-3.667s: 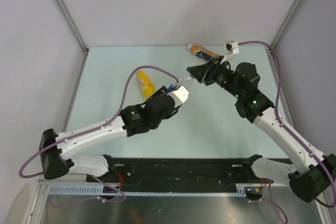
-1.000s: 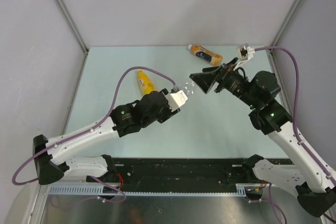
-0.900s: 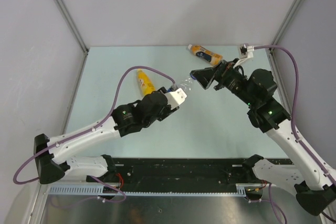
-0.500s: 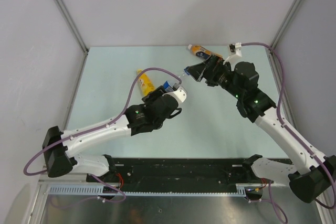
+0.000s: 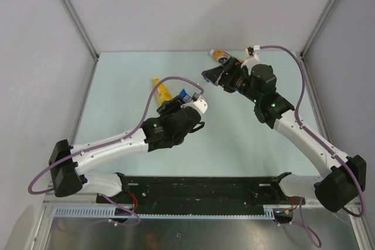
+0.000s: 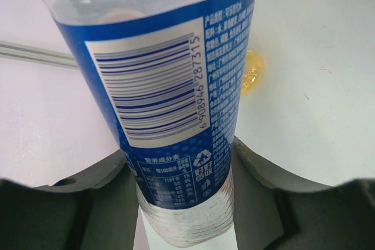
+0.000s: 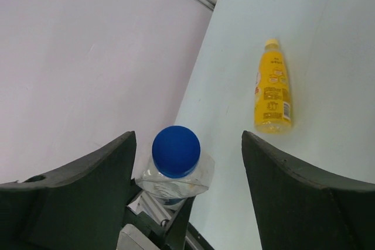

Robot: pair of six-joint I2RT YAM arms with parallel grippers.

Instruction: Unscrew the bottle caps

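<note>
L end effector (image 6: 185, 165) grips the clear bottle (image 6: 170, 80) low on its blue label, up off the table (image 5: 117, 86). Its blue cap (image 7: 176, 151) is on. R end effector (image 7: 188, 144) is open, one finger each side of the cap, not touching. Yellow bottle (image 7: 272, 89) lies left of the clear bottle. Orange bottle (image 5: 224, 57) lies past it.

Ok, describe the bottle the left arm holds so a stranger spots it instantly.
Over the pale green table, look to the middle, where the grippers meet. The left gripper clamps the clear bottle, its blue cap between the right gripper's open fingers. Unlike the yellow bottle and orange bottle lying flat, it is see-through with a blue barcode label.
</note>
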